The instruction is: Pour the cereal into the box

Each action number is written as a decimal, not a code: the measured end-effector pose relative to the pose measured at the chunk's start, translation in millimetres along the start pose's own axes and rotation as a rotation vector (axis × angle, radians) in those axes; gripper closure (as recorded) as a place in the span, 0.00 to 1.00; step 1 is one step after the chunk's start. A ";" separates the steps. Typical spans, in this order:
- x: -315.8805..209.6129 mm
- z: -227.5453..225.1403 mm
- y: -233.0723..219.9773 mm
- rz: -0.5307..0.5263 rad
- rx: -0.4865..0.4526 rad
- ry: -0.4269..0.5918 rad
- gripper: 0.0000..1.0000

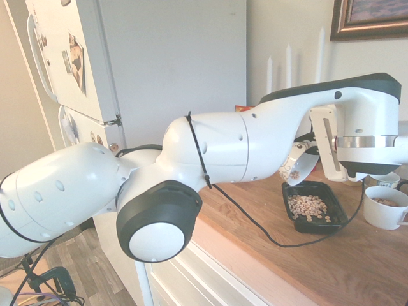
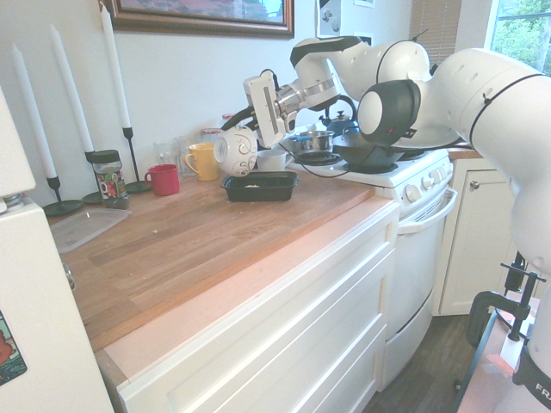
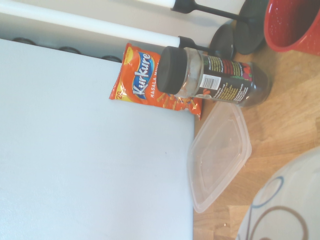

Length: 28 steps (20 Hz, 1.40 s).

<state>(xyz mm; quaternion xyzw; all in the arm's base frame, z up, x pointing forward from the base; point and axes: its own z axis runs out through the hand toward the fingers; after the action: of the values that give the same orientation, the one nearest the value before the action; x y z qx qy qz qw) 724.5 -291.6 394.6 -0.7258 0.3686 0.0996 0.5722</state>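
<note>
In the first exterior view, the white patterned ceramic bowl (image 1: 298, 164) hangs tilted just above the shallow black rectangular plastic box (image 1: 315, 207) on the wooden table (image 1: 357, 268). The tan ring-shaped cereal (image 1: 308, 206) lies mostly in the box, with a few loops at the bowl's lip. The arm hides the claw.

In the second exterior view, the claw (image 2: 250, 131) is clamped on the bowl's rim above the box.

The wrist view shows only a sliver of the bowl; the box is out of frame.

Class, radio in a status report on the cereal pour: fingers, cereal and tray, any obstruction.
Fingers hidden behind the tipped bowl, gripper shut on it. Cereal heaped in the black tray, a few loops left in the bowl. Nothing blocking the tray.
</note>
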 end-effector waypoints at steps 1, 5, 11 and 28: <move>0.0 0.1 0.0 0.002 0.000 0.000 1.00; -3.8 1.5 -5.5 0.000 -0.016 0.012 1.00; -23.9 12.5 -34.9 0.003 -0.182 0.163 1.00; -84.5 181.5 -113.1 -0.198 -0.797 0.727 1.00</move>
<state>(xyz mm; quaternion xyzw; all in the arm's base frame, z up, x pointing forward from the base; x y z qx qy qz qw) 788.4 -83.6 469.1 -0.9053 0.4062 -0.0800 0.0955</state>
